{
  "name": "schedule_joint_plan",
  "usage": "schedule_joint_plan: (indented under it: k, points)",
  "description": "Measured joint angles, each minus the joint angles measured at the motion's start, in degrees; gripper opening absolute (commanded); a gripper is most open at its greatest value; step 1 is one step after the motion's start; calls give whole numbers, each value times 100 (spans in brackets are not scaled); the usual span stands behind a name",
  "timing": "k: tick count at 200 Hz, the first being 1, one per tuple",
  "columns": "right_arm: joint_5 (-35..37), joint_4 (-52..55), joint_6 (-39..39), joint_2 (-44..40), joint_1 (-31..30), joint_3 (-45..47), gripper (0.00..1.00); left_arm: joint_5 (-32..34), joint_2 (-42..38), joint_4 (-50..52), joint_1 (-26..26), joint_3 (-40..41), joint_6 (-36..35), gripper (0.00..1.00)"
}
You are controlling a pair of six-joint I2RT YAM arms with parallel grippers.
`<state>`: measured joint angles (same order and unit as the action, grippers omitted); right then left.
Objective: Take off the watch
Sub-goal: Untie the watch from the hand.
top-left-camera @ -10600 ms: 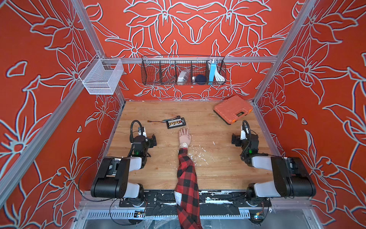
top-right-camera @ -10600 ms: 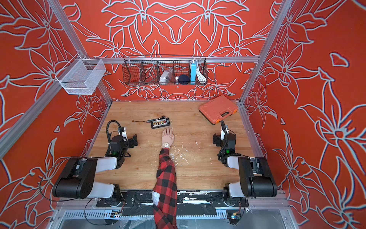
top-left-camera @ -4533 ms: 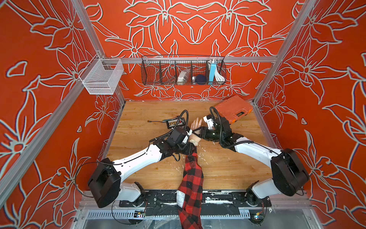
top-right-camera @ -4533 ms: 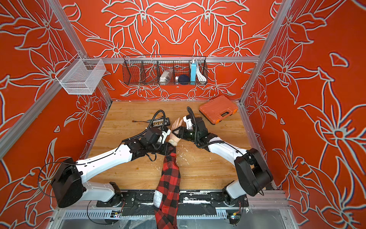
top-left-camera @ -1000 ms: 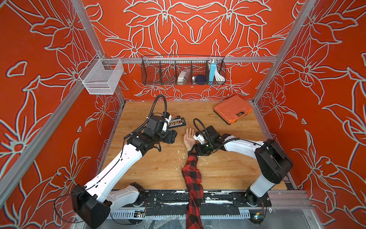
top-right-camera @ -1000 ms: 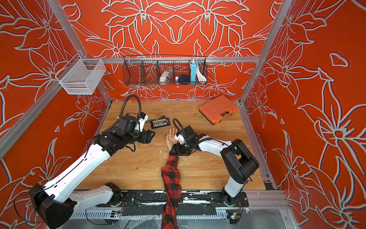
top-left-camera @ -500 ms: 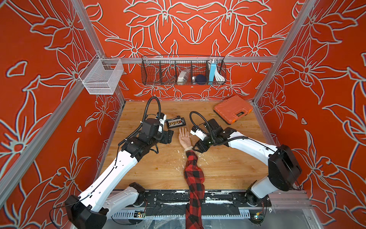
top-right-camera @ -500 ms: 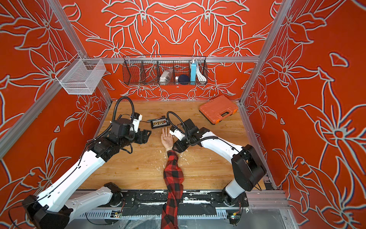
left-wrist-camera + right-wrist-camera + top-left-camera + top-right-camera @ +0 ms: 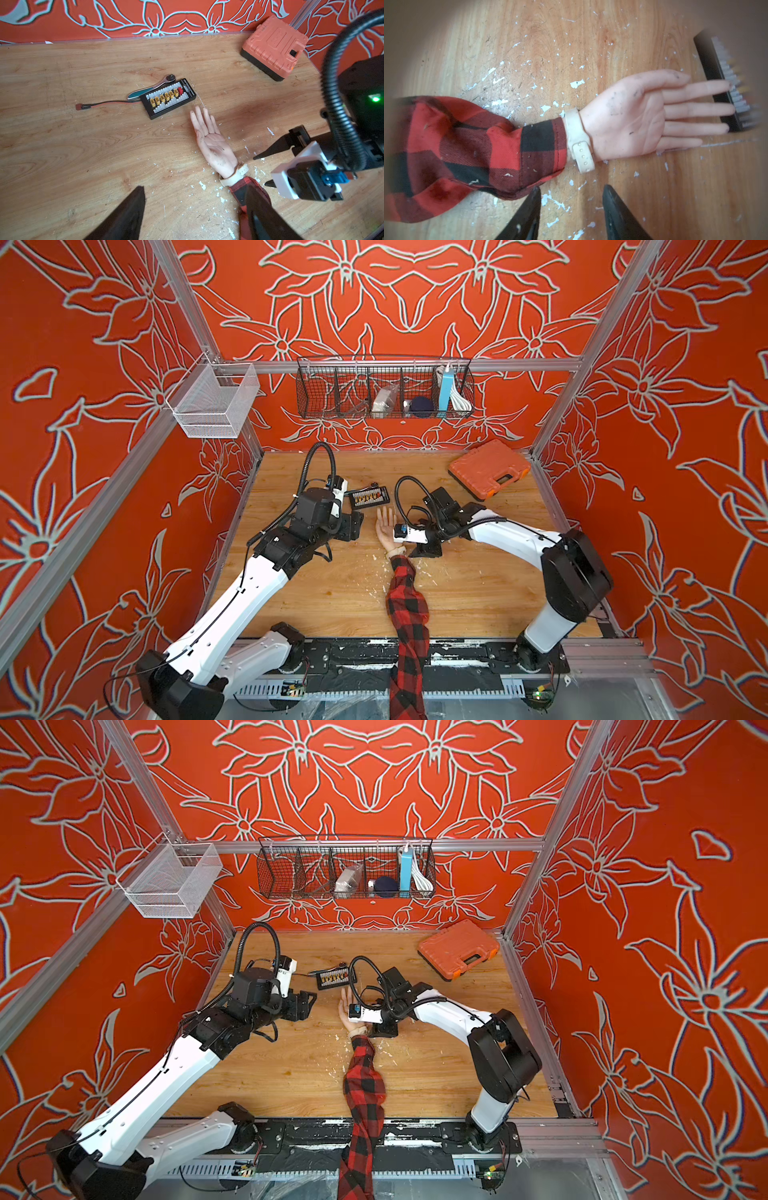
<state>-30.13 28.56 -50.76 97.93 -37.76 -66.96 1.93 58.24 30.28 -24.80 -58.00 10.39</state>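
Note:
The watch (image 9: 578, 135) shows as a cream strap round the wrist of a mannequin hand (image 9: 629, 116). The hand lies palm up on the table, and the watch's face is hidden. A red-and-black plaid sleeve (image 9: 467, 149) ends right at the strap. The strap also shows in the left wrist view (image 9: 234, 176) and faintly in both top views (image 9: 397, 551) (image 9: 358, 1031). My right gripper (image 9: 572, 188) is open and empty, a short way off the strap's loose end on the wrist's right side (image 9: 417, 551). My left gripper (image 9: 195, 188) is open and empty, well left of the hand (image 9: 353, 526).
A black connector board (image 9: 369, 498) with a thin cable lies just beyond the fingertips, with a ratchet wrench (image 9: 158, 87) behind it. An orange tool case (image 9: 488, 468) sits at the back right. White flakes (image 9: 546, 108) litter the wood around the wrist. Wire baskets (image 9: 384, 389) hang on the back wall.
My right gripper's jaws have narrowed, and it now sits just right of the wrist. The left arm has drawn back to the left. The hand has shifted slightly left.

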Motion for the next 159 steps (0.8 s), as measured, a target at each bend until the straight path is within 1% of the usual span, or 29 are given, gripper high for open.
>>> schedule_joint_plan:
  k: [23, 42, 55, 79, 111, 129, 159]
  points:
    - [-59, 9, -514, 260, 0, -192, 47, -35, 0, 0, 0, 0, 9, 76]
    - [-61, 44, -758, 455, 0, -319, 46, -52, 0, 2, 2, 0, 11, 76]
    - [-63, 87, -881, 590, 0, -409, 43, -57, 0, 0, 2, 0, 11, 76]
    - [-68, 103, -970, 706, 0, -442, 38, -66, 0, 0, 9, 0, 11, 76]
    - [-101, 105, -1014, 761, 0, -450, 36, -83, 2, 0, 22, 0, 13, 76]
    - [-111, 105, -1032, 767, 0, -457, 30, -107, 4, 0, 52, 0, 20, 76]
    - [-153, 118, -1034, 798, -13, -494, 29, -160, 7, -7, 109, 0, 55, 76]
